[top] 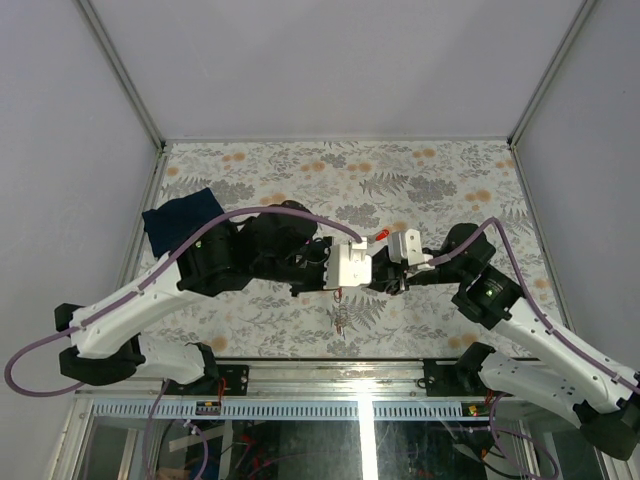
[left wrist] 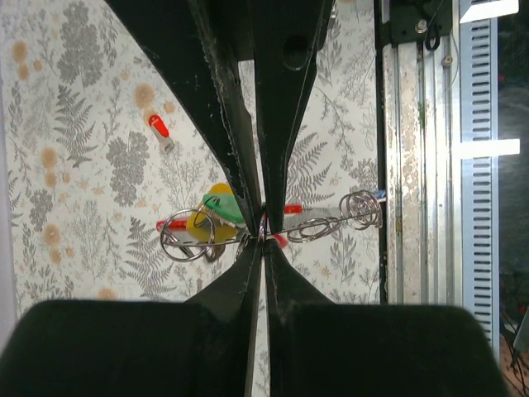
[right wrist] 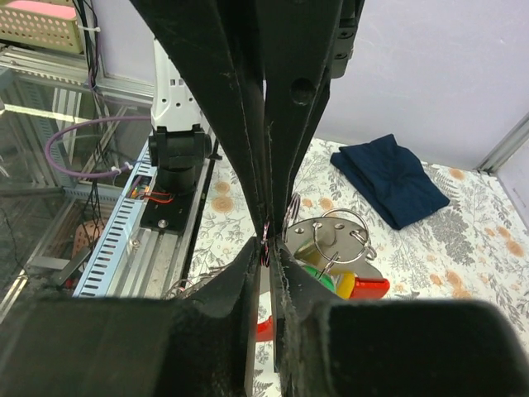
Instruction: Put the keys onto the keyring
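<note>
**Background only: bench, cloth, enclosure**

Bench point(top: 450, 180) has a pale cover printed with grey ferns and orange flowers. A dark blue folded cloth point(top: 182, 220) lies flat at the far left, near the left wall. Plain grey wall panels point(top: 330, 60) close off three sides, with thin metal corner posts point(top: 120, 70). A metal rail point(top: 330, 368) runs along the near edge, with a white slotted cable duct point(top: 300, 408) just below it. The right wrist view shows a pink-and-beige basket point(right wrist: 37, 25) at top left, off the bench.
</note>
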